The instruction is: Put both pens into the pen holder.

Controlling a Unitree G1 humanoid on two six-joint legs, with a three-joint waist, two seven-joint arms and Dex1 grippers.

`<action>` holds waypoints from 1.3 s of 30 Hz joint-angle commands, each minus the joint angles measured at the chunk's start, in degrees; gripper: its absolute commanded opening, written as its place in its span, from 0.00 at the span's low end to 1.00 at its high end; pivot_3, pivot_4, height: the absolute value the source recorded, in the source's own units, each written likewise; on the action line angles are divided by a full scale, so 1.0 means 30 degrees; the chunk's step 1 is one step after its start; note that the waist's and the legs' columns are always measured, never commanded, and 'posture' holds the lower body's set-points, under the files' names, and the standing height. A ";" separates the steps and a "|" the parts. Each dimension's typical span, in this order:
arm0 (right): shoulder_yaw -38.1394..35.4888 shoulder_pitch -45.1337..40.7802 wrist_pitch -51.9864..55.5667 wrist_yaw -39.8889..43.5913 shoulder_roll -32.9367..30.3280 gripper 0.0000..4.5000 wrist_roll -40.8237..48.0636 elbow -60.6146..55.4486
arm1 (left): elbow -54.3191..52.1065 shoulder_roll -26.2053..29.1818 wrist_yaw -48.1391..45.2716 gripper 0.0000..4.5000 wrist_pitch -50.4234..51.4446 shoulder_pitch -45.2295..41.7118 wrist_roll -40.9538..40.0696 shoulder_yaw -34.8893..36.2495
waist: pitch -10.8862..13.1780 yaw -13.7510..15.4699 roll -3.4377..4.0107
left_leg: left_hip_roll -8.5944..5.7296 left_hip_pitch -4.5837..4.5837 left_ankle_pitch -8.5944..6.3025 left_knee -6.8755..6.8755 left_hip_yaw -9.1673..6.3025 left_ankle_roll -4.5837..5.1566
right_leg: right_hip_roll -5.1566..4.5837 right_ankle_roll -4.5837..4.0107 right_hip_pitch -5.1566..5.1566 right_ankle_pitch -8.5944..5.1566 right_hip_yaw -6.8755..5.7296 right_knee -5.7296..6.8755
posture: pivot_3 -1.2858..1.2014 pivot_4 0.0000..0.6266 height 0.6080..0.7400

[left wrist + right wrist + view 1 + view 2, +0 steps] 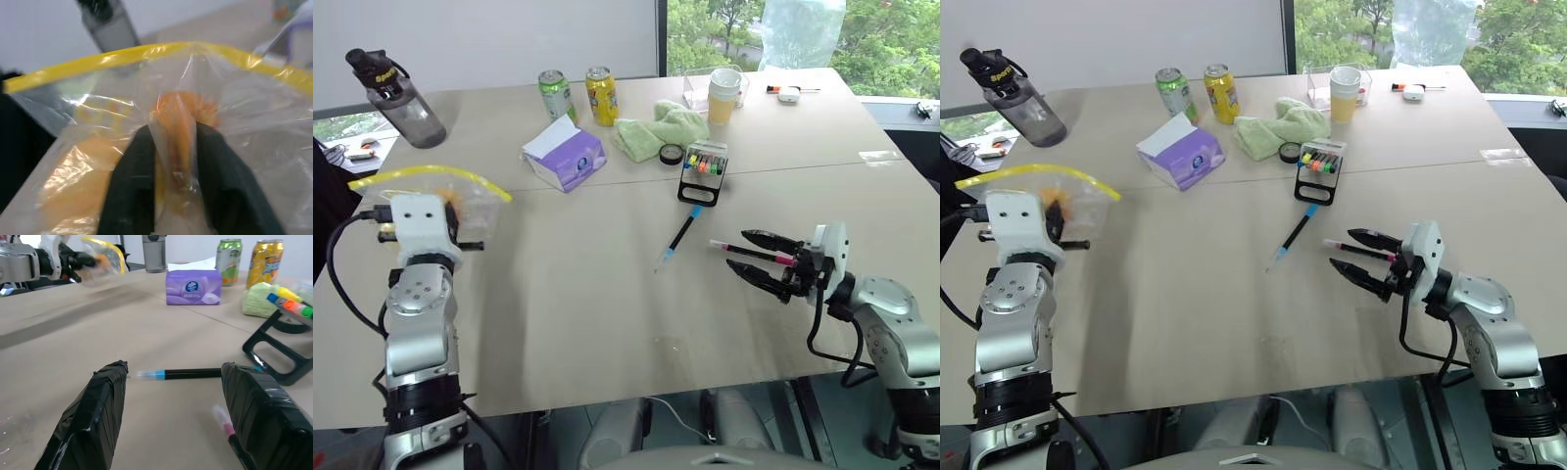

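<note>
A black pen with a light blue cap [680, 235] lies on the table just in front of the pen holder [703, 168], a small black-framed rack showing bright marker caps. My right gripper [737, 251] is open near the table's right front. The thin dark pen with a pink end [754, 253] lies between its fingers, close to one of them [259, 406]; I cannot tell whether it rests on the table. At the left, my left gripper [173, 129] is shut on a clear plastic bag [460, 191] with a yellow zip strip and orange contents, held above the table.
Along the back of the table stand a grey water bottle [401, 98], a purple tissue box [565, 155], two cans [578, 95], a green cloth [661, 132], a black tape roll [672, 154] and a paper cup [724, 95]. The front table edge [607, 406] is close.
</note>
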 commanded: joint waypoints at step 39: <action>0.2785 -0.3872 0.6330 -0.1595 -0.4829 0.67 -0.5611 0.2871 | -1.0425 0.5416 -1.6395 1.00 0.4319 0.2414 -1.1259 -0.6637 | 0.0008 -0.0151 0.0022 | 0.0005 -0.0187 -0.0009 0.0183 -0.0055 0.0015 | -0.0002 0.0000 -0.0068 0.0016 0.0005 0.0006 | 0.52 0.24 1.00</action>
